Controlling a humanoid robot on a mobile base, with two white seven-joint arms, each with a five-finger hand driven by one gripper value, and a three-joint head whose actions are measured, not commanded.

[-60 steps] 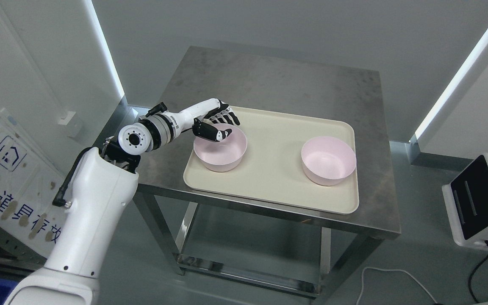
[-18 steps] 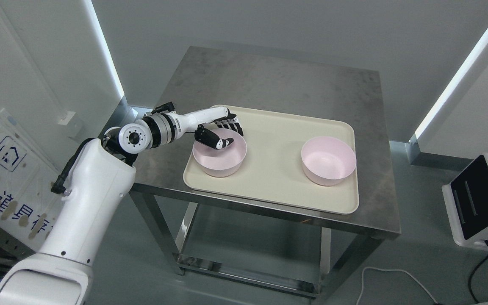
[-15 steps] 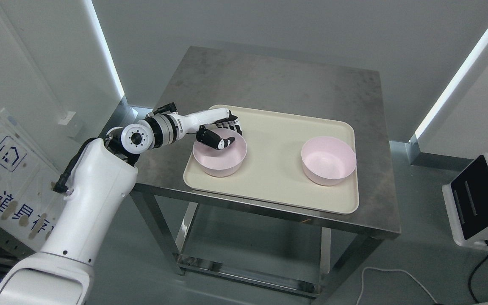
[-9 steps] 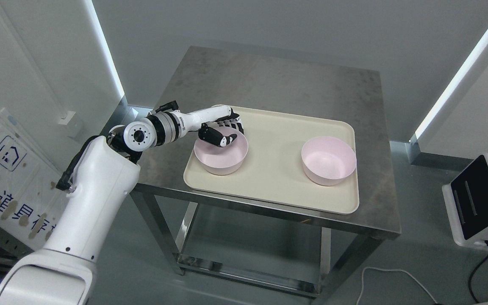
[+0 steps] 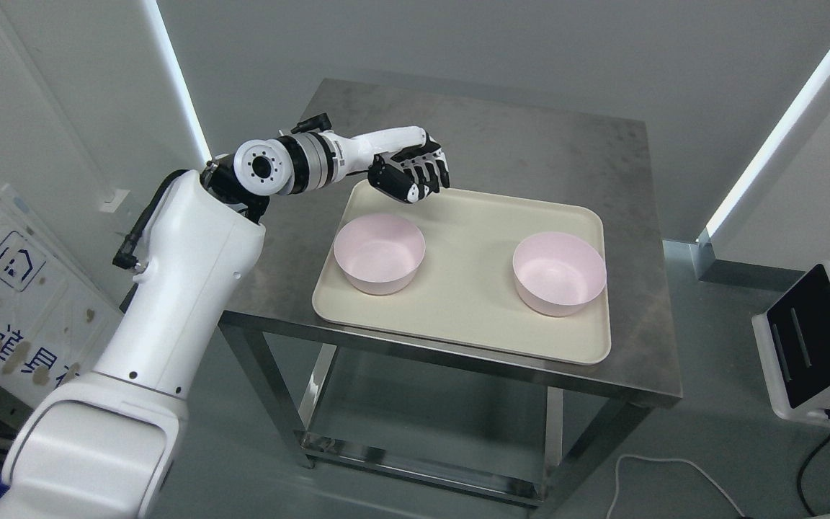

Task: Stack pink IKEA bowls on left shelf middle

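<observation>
Two pink bowls stand upright on a cream tray (image 5: pixel 465 317) on the steel table (image 5: pixel 472 137). The left bowl (image 5: pixel 379 252) sits near the tray's left end, the right bowl (image 5: pixel 559 272) near its right end. My left hand (image 5: pixel 415 189) hangs in the air above the tray's far left corner, behind and above the left bowl and apart from it. Its black fingers are curled with nothing in them. The white left arm reaches in from the lower left. No right arm shows.
A white box with a black front (image 5: pixel 815 339) stands at the right edge, with cables (image 5: pixel 674 468) on the floor below. A printed sign board (image 5: pixel 4 288) leans at the left. The table has a lower shelf (image 5: pixel 415 432). Grey walls close the back.
My left hand was at the left bowl's far rim with the thumb inside. It has risen up and back without the bowl, fingers curled. The bowl stays on the tray.
</observation>
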